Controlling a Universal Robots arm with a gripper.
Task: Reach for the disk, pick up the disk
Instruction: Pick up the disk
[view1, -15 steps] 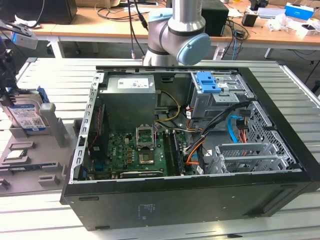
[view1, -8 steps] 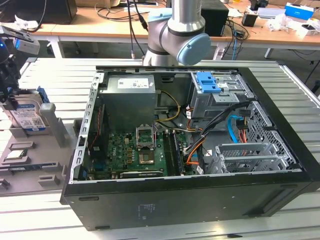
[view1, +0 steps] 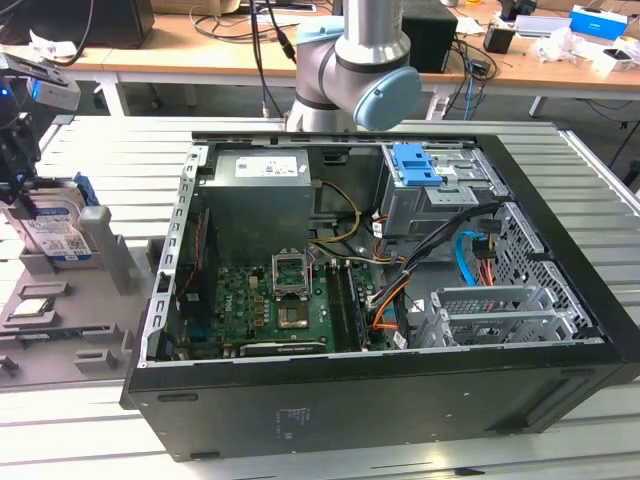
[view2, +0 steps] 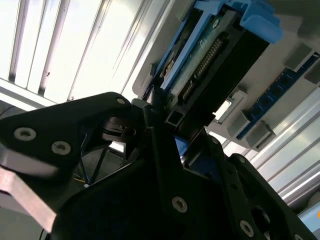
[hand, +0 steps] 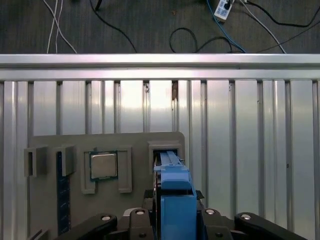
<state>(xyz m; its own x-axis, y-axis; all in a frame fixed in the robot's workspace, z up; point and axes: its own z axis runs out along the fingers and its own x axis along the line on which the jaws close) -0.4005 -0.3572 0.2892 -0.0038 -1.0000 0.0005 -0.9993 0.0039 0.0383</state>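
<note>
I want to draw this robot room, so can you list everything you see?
disk: one, silver with blue frame, upright in the tray
tray: one, grey, exterior view's left
chip: one, silver, flat in the tray
computer case: one, black, open, mid-table
motherboard: one, green, inside the case
bracket: one, blue, on the case's drive cage
table: one, white slats, under everything
arm: one, grey with pale-blue caps, beyond the case
gripper: one, black, at the disk
</note>
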